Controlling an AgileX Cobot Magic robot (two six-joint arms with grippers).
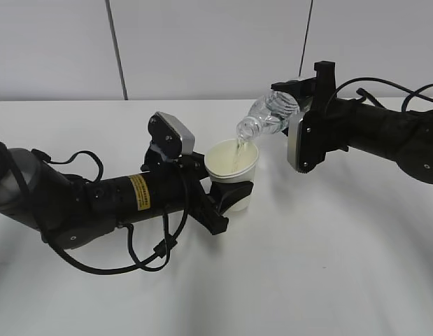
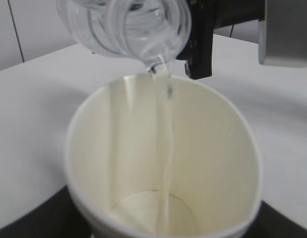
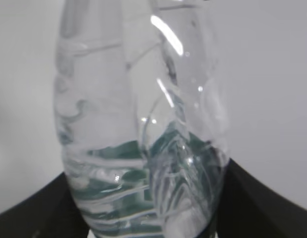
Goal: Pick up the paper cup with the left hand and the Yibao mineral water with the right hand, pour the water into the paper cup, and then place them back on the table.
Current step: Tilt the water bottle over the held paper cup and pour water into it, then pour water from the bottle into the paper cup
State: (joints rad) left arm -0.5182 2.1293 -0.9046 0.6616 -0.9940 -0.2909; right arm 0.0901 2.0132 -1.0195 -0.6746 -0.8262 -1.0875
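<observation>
My left gripper (image 1: 230, 194) is shut on the white paper cup (image 1: 232, 173) and holds it upright just above the table (image 1: 328, 266). My right gripper (image 1: 298, 98) is shut on the clear Yibao mineral water bottle (image 1: 268, 115), tilted with its capless neck down over the cup's rim. A thin stream of water falls into the cup. In the left wrist view the cup (image 2: 208, 163) fills the frame, with the bottle neck (image 2: 128, 25) above it and a little water at the bottom. In the right wrist view the bottle (image 3: 143, 124) fills the frame, its green label showing low down.
A grey wall with a dark vertical seam (image 1: 117, 49) stands behind the table. Black cables (image 1: 143, 262) loop under the left arm on the tabletop. The right arm's body (image 1: 384, 136) reaches in from the right edge.
</observation>
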